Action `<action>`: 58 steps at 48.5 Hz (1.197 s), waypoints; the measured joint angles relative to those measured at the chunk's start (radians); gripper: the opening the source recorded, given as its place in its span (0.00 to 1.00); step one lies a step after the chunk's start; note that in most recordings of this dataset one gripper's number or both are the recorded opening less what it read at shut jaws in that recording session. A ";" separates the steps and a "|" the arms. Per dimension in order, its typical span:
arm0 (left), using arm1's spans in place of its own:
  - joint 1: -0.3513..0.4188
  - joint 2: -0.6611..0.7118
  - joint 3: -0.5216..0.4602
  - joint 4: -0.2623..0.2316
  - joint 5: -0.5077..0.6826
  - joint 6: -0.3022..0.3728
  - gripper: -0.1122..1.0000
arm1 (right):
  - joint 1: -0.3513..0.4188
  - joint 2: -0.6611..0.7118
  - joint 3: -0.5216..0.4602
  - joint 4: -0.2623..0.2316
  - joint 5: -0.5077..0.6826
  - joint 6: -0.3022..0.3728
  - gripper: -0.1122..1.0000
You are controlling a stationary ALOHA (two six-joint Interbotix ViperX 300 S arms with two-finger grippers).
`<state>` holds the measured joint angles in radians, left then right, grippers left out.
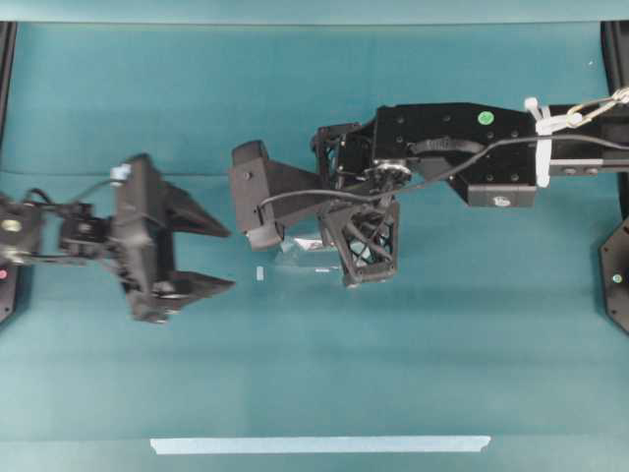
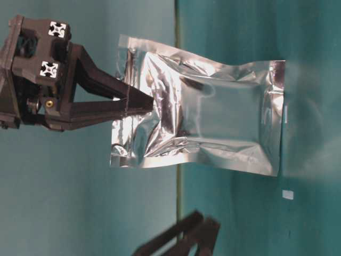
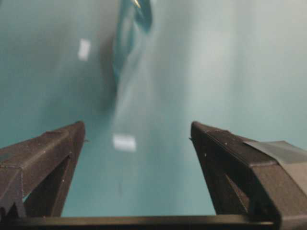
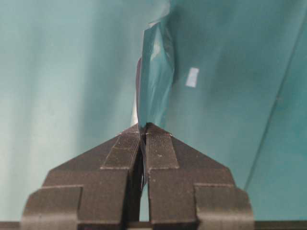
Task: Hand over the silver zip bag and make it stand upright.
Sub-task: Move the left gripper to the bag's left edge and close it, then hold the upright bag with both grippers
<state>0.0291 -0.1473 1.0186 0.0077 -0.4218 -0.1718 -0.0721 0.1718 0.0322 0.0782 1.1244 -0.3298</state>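
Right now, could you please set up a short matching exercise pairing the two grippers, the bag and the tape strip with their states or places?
Things:
1. left gripper
2. right gripper
3. silver zip bag
4. pale tape strip

States or places:
A. pinched at one edge, hanging in the air
B. jaws wide apart, holding nothing
C. lying flat near the table's front edge in the overhead view
D. jaws closed on foil

Pairs: 1-B, 2-D, 3-A, 4-C
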 measured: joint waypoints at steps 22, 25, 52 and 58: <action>0.003 0.236 -0.158 0.002 -0.107 0.032 0.97 | 0.014 0.002 0.000 0.000 -0.003 0.000 0.12; 0.002 0.255 -0.172 0.002 -0.114 0.031 0.97 | 0.017 0.002 0.000 0.000 -0.002 0.000 0.12; -0.009 0.402 -0.259 0.002 -0.218 -0.020 0.97 | 0.017 0.002 0.000 0.000 -0.005 0.000 0.12; -0.011 0.407 -0.259 0.000 -0.239 -0.021 0.97 | 0.018 0.003 0.000 -0.002 -0.005 0.000 0.12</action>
<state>0.0184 0.2592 0.7593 0.0077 -0.6611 -0.1933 -0.0537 0.1749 0.0322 0.0767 1.1198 -0.3298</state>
